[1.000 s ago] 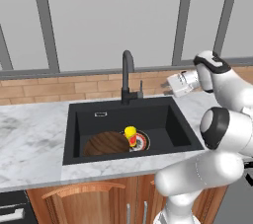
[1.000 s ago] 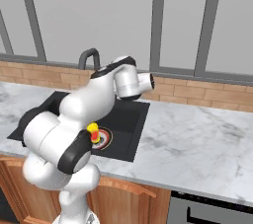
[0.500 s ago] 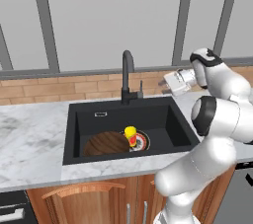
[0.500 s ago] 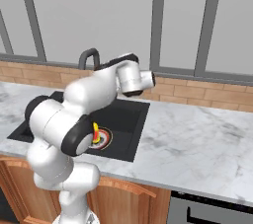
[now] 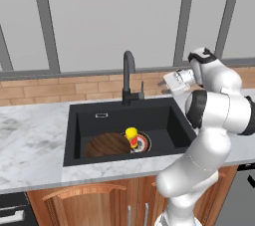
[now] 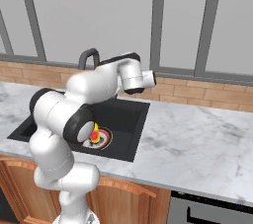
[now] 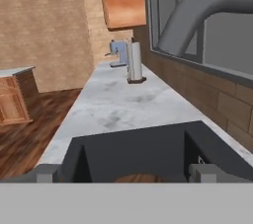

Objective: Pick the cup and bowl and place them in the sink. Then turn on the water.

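The black sink (image 5: pixel 164 120) holds the dark brown wooden bowl (image 5: pixel 107 145) at its front left, with the small yellow cup (image 5: pixel 131 134) upright beside it at the drain. The cup (image 6: pixel 95 131) also peeks out past my arm. My gripper (image 5: pixel 166 81) hangs above the sink's back right corner, right of the black faucet (image 5: pixel 128 73), and points left toward it. In the hand view my gripper (image 7: pixel 124 172) is open and empty, its fingertips (image 7: pixel 47 172) wide apart over the sink (image 7: pixel 143 149), with the faucet's arch (image 7: pixel 197 6) at upper right. No water is in view.
Marble counter (image 5: pixel 30 135) runs both sides of the sink, with a brick backsplash (image 5: pixel 60 88) and window behind. Far down the counter stand a blue machine (image 7: pixel 118 53) and a pale cylinder (image 7: pixel 134 62). Wooden cabinets (image 5: pixel 94 202) lie below.
My hand has drifted slightly left toward the faucet, and the arm's elbow has folded in closer. The cup and bowl have not moved.
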